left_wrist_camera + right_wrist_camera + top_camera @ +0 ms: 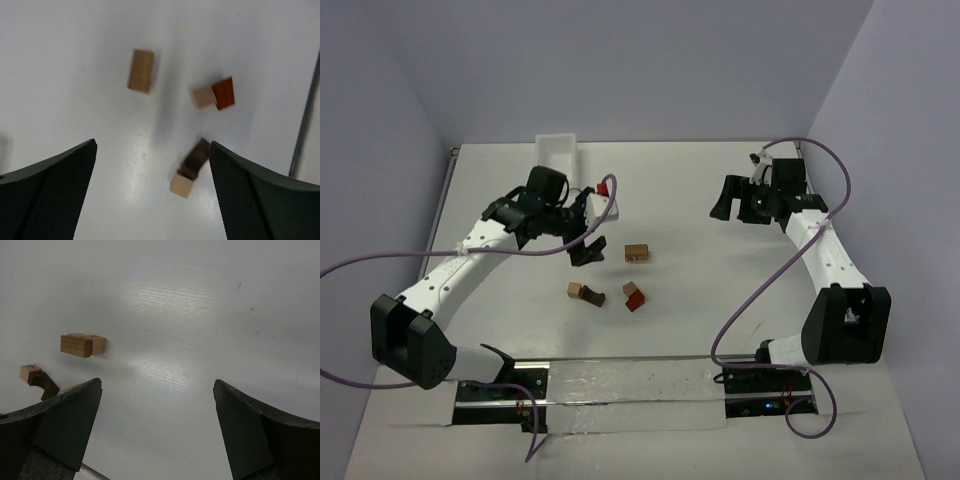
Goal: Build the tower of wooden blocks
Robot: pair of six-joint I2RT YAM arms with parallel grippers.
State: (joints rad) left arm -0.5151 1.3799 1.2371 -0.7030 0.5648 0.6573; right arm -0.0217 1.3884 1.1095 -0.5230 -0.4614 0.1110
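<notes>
Lying scattered, wood blocks sit near the left pincer.

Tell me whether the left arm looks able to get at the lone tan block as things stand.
Probably yes. The left end effector hangs open, and the lone tan block lies ahead of it on the table, apart from the other blocks, with nothing between.

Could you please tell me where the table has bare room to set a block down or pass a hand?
Bare table lies between the lone tan block and the right arm, and along the far edge right of the white bin. It is crowded around the tan-brown pair and the red-tan pair by the left pincer.
</notes>
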